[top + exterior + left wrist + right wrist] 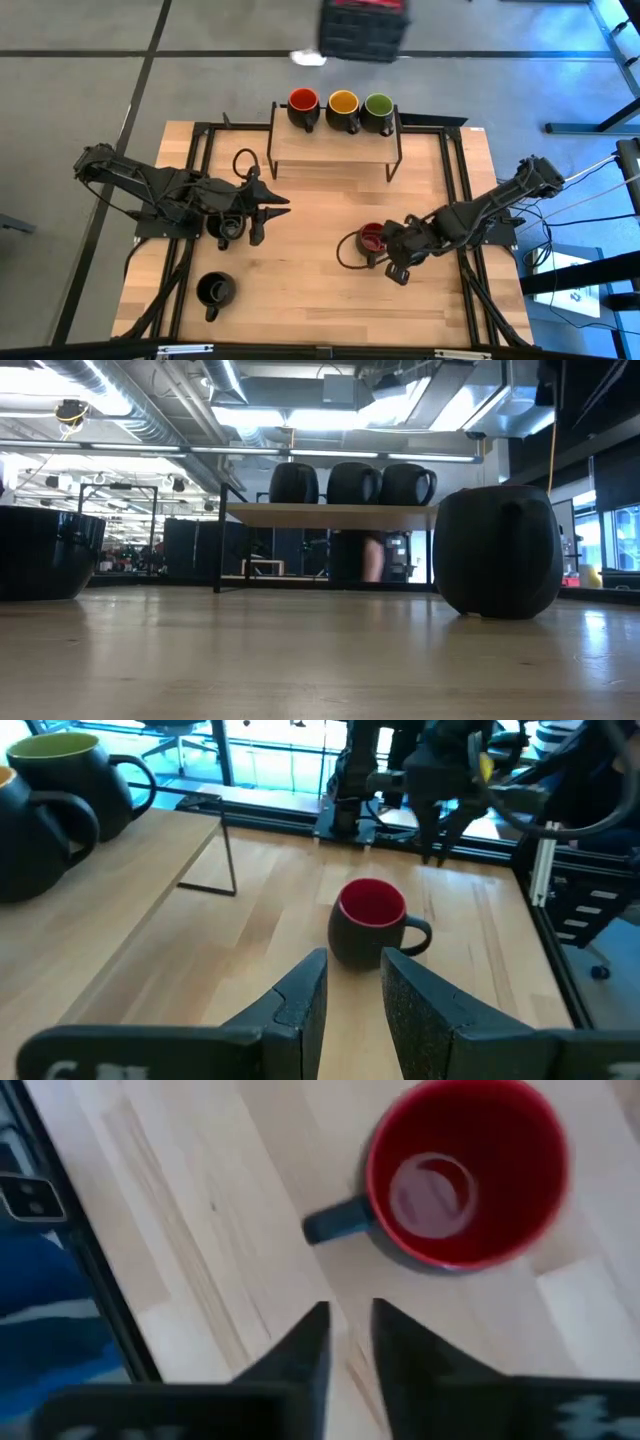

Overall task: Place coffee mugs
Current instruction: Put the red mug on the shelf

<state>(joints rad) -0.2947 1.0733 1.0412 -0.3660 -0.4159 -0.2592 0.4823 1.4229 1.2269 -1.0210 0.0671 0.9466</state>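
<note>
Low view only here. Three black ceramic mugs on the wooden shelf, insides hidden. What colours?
Observer: On the wooden shelf, from above, left to right: red-lined shelf mug, yellow-orange-lined mug, green-lined mug.
Operator: Right gripper holding anything?
Observer: No. The right gripper sits beside a red-lined black mug, which stands free on the table.
Operator: Left arm?
Observer: The left gripper is empty, over the table's left half.

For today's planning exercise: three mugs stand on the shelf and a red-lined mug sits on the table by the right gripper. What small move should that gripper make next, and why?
Probably reach forward to the red mug's handle. The right gripper hovers just short of it, holding nothing, with the shelf still waiting.
</note>
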